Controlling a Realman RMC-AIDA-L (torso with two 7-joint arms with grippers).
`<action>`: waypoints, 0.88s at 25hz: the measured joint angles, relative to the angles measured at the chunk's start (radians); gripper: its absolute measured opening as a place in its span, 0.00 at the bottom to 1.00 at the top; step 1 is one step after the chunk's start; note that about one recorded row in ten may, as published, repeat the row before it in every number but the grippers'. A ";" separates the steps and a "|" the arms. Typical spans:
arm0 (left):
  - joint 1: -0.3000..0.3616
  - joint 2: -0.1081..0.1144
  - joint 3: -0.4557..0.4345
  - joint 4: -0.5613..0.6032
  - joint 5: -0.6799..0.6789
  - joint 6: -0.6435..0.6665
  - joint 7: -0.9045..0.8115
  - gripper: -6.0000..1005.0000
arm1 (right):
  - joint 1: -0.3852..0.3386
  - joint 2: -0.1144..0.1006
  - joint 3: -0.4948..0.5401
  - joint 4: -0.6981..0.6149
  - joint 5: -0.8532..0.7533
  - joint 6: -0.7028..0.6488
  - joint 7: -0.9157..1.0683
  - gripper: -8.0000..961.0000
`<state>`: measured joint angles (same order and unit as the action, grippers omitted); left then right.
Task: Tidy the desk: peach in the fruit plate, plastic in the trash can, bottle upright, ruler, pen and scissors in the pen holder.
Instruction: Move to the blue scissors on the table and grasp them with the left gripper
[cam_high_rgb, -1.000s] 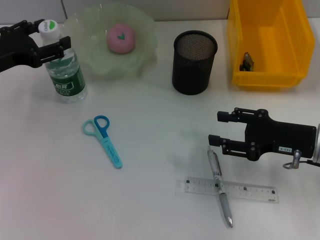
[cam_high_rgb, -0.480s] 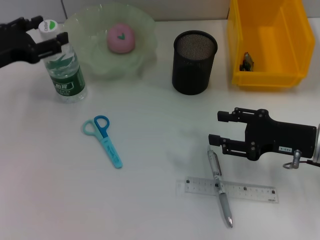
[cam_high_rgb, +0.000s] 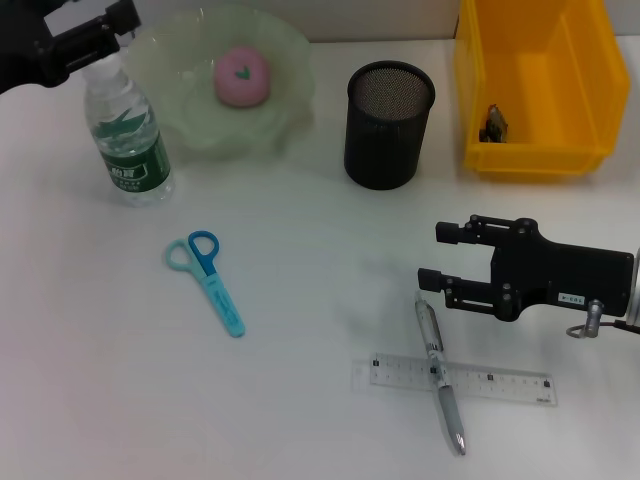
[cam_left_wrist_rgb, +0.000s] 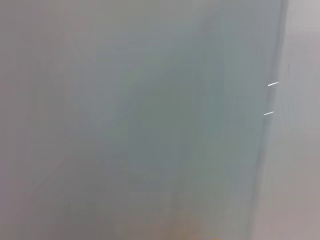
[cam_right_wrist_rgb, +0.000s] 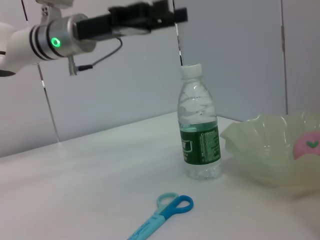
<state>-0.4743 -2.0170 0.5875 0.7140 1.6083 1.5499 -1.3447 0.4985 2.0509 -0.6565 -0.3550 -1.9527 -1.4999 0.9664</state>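
We see a white table carrying everything. At its far right corner sits the yellow trash can, with a small dark scrap of plastic lying inside it. Along the far edge, toward the left, stands the pale green fruit plate, and the pink peach rests in its middle. Between the plate and the trash can stands the black mesh pen holder, upright.

Our right pincer hovers near the right edge of the table, its fingers spread apart with nothing between them, just beyond the tip of the pen. Our left pincer hangs above the far left corner, over the bottle's cap and clear of it; it stands wide open. The left wrist view shows only a grey blur.

The bottle stands upright just beside the fruit plate, near the left edge. The clear ruler lies flat near the front edge, and the silver pen lies across it. The blue scissors lie flat, well apart from both, toward the left.
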 joint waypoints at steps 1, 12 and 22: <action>0.000 0.003 0.000 0.000 -0.004 0.047 -0.007 0.80 | 0.000 0.000 0.000 0.000 0.000 0.000 0.000 0.69; 0.038 -0.023 0.043 0.001 0.019 0.146 0.022 0.80 | 0.004 0.000 -0.004 0.000 0.000 -0.001 0.000 0.69; 0.056 -0.041 0.067 -0.133 0.136 0.135 0.215 0.80 | 0.007 0.001 -0.006 -0.001 -0.003 -0.003 0.000 0.69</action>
<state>-0.4188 -2.0576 0.6543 0.5805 1.7438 1.6850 -1.1295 0.5059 2.0519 -0.6627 -0.3556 -1.9560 -1.5030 0.9664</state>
